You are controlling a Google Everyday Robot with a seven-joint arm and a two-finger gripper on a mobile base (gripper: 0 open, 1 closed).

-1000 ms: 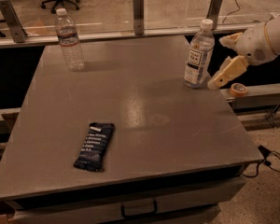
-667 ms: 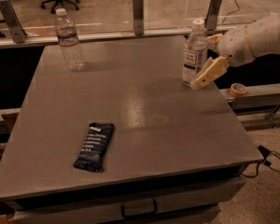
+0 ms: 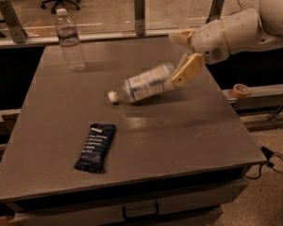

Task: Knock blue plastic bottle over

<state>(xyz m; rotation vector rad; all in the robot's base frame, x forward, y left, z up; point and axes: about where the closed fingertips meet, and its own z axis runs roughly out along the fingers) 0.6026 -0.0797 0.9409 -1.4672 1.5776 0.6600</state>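
Observation:
The blue plastic bottle (image 3: 144, 84) is tipped far over on the grey table (image 3: 188, 131), its white cap (image 3: 113, 96) low to the left and its base to the right. It is blurred. My gripper (image 3: 184, 53) reaches in from the right over the table's back right part, fingers spread apart. The lower finger (image 3: 188, 69) is against the bottle's base end; the upper finger (image 3: 181, 36) is clear of it. Nothing is held.
A ribbed clear bottle (image 3: 70, 41) stands upright at the back left. A dark snack bar (image 3: 95, 147) lies at the front left. A tape roll (image 3: 240, 90) sits on the ledge right of the table. Posts (image 3: 139, 13) and glass line the back edge.
The blue plastic bottle stood upright at the back right; it has toppled leftward toward the table's middle. My gripper has swept left into it.

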